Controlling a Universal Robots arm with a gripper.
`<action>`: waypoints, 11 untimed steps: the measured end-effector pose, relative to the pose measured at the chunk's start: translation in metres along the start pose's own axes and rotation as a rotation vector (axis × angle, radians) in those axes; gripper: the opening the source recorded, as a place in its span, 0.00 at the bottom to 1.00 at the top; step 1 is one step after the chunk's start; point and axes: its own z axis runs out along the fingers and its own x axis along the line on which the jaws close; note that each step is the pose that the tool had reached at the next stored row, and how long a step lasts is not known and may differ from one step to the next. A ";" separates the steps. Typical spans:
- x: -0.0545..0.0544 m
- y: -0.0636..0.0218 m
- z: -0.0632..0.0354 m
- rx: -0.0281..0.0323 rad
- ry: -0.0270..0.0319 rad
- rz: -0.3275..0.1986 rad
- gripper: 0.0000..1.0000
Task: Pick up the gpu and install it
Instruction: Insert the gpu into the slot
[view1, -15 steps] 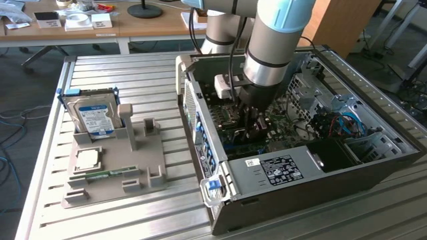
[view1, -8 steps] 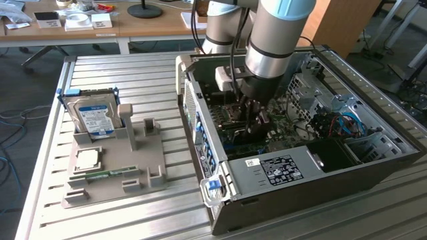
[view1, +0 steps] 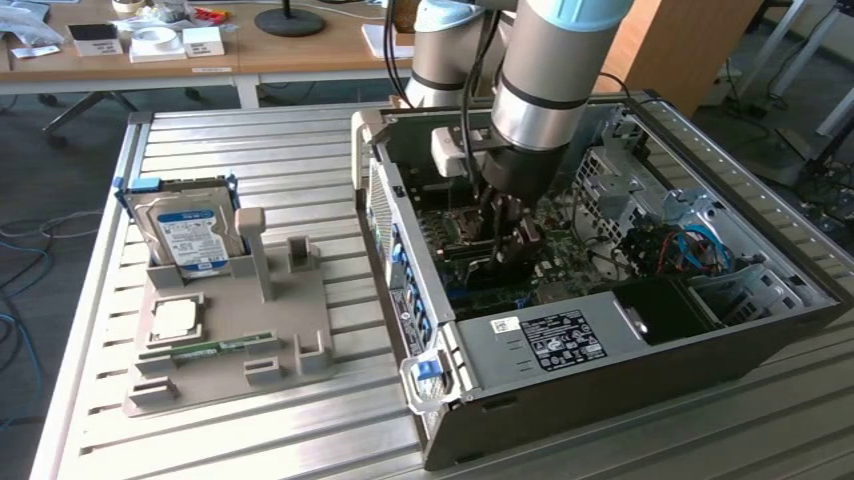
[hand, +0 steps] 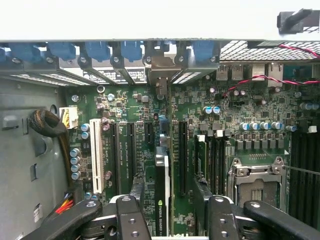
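GPU (hand: 162, 200) is what we see standing on edge in a slot of the motherboard (hand: 240, 107), its thin dark body running straight up the middle of the wrist view toward the rear bracket openings of the case. It sits between the two fingers (hand: 131, 220) of the gripper (hand: 172, 220), and we see clear space on both sides of the card, so the fingers are spread apart and not pinching it; whether either pad brushes the card we cannot tell. In the exterior view the gripper (view1: 514, 235) reaches down into the open computer case (view1: 694, 350), which lies on its side on the slatted metal table (view1: 267, 440), and the arm hides most of the card there. To the exterior view's left of the case, well apart from the gripper, a grey parts holder (view1: 227, 340) stands on the table. A blue-labelled hard drive (view1: 187, 235) leans upright at its far end, a square processor chip (view1: 176, 320) lies flat nearer the middle, and a narrow green memory stick (view1: 214, 350) lies just beside that chip.
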 end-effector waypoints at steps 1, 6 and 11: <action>0.000 0.0000 -0.0005 -0.0002 0.0003 0.000 0.52; 0.000 -0.0001 -0.0069 0.0000 0.0001 0.000 0.52; -0.001 -0.0004 -0.0197 0.0000 0.0003 0.000 0.52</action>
